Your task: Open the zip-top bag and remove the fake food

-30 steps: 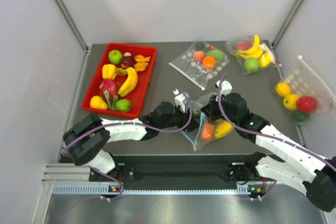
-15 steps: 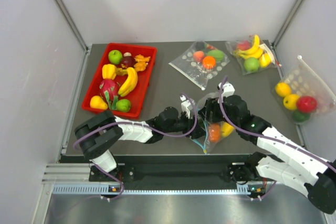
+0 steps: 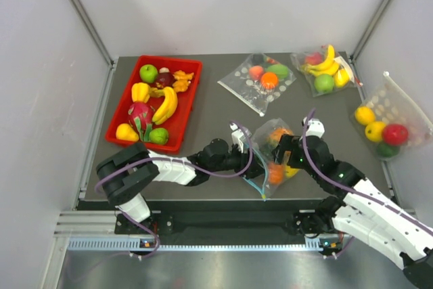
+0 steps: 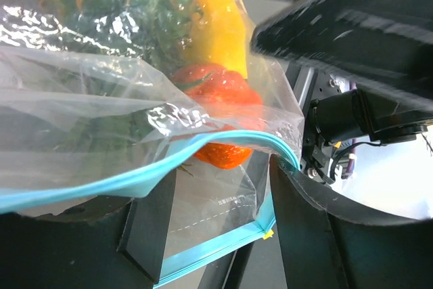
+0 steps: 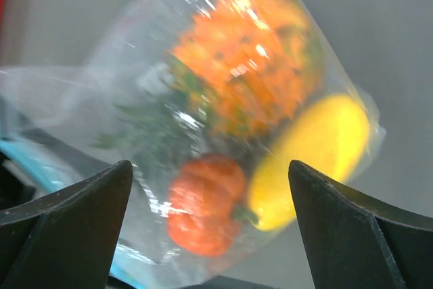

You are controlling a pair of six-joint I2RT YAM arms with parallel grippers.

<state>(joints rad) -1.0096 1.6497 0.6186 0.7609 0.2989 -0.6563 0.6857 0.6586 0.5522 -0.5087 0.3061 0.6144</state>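
1. The zip-top bag (image 3: 265, 148) sits near the front edge of the dark surface (image 3: 210, 109), a little right of centre, between the two grippers.
2. The left gripper (image 3: 249, 162) reaches in from the left. Its fingers (image 4: 152, 228) stand apart, not clamped together.
3. In the left wrist view the bag's teal zip strip (image 4: 135, 184) lies across both left fingers, with clear film stretched between them. A second teal strip (image 4: 216, 252) shows lower down, apart from the first, so the mouth gapes. We cannot tell whether a finger is inside the mouth or only under the lip.
4. The right gripper (image 3: 283, 156) faces the bag from the right with its jaws spread wide. In its own view its fingers (image 5: 61, 221) sit at the two lower corners, and the bag lies beyond them, ungripped.
5. The fake food is all inside the bag: an orange pineapple (image 5: 250, 65), a round orange fruit (image 5: 203, 201) below it, a yellow fruit (image 5: 311, 153) to the right, and green leaves (image 5: 155, 133).
6. We cannot tell whether the bag's lower end rests on the surface.
7. Farther back lie a red tray (image 3: 124, 97) of fruit at the left, a dotted bag (image 3: 257, 82), a bag with bananas (image 3: 325, 69), and another bag (image 3: 389, 123) at the right edge, all well apart from the grippers.
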